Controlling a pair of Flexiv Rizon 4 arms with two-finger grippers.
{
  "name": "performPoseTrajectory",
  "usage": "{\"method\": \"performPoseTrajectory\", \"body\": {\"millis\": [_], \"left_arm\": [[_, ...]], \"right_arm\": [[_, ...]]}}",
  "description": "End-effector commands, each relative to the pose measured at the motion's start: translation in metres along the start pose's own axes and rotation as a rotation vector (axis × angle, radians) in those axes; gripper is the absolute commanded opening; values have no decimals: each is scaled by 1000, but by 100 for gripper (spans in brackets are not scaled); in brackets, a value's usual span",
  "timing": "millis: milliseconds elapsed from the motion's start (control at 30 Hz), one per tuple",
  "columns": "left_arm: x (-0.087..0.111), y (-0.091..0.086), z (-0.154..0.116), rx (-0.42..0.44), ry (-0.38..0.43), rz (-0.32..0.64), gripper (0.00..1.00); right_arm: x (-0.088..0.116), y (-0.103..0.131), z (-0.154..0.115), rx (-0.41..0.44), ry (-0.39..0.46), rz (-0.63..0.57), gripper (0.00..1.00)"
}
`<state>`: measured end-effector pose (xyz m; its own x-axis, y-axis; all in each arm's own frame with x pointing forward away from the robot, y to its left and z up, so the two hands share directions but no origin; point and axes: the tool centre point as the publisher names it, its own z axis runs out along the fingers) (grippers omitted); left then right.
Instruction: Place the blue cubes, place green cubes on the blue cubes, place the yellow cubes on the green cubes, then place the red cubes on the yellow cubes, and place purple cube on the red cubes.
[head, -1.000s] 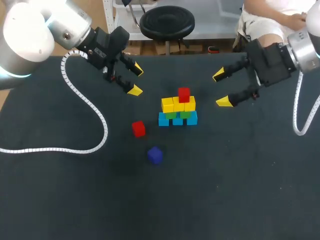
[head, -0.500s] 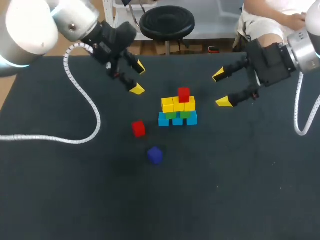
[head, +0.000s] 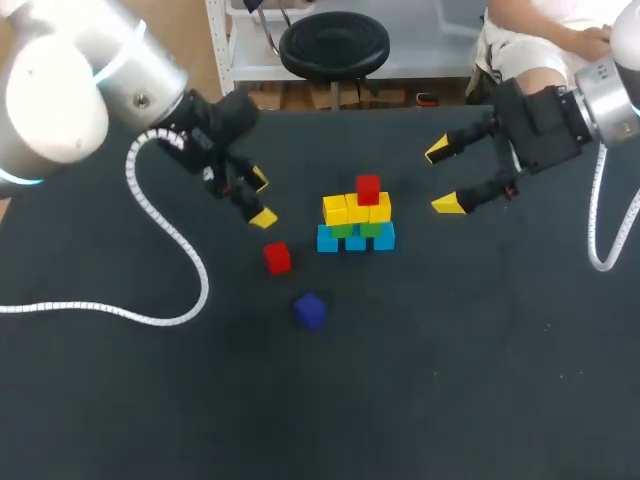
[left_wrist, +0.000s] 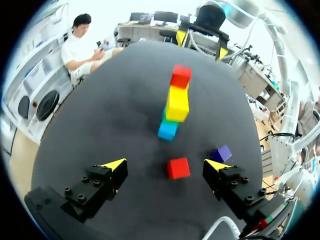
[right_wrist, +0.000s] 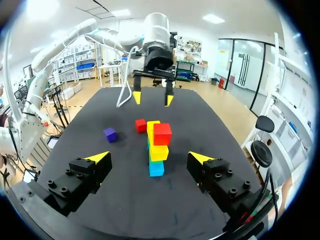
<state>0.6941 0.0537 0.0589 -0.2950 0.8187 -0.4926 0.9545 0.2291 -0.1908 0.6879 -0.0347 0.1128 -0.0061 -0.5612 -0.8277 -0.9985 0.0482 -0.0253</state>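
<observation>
A: Left gripper (left_wrist: 165, 165)?
B: Fingers wide apart, holding nothing. The loose red cube (left_wrist: 178, 168) sits ahead of them, about midway between the tips, untouched. The purple cube (left_wrist: 221, 153) lies near one fingertip, apart from it.
A: Right gripper (right_wrist: 149, 157)?
B: Also spread open, empty. The stack (right_wrist: 157, 147) stands ahead of its fingers, well clear.
A: Stack state?
B: Blue cubes (head: 328, 240) at the base, green cubes (head: 372, 229) on them, yellow cubes (head: 357, 209) above, one top red cube (head: 368, 189).
A: Step, we think?
B: We judge it's grabbing the loose red one. We'd centre it between the pads, square the fingers to two flat faces, drop straight down, and keep the outer finger off the purple one. Then we'd set it gently beside the top red cube, since the yellow row looks easy to nudge.
A: Materials?
B: Small hard-looking cubes, plain matte colours, crisp edges. The flat faces should grip fine. Table (head: 450, 380) is dark, matte, cloth-like.
</observation>
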Motion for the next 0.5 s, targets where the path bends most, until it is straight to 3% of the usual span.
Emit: {"method": "performPoseTrajectory", "body": {"millis": [33,300,500], "left_arm": [[16,-22,0,-92,2,-43,100],[37,-50,14,-164,-13,-99,100],[44,-55,24,-219,-1,-85,100]], "right_arm": [[0,1,0,2,-1,-1,100],[0,1,0,2,-1,-1,100],[0,1,0,2,-1,-1,100]]}}
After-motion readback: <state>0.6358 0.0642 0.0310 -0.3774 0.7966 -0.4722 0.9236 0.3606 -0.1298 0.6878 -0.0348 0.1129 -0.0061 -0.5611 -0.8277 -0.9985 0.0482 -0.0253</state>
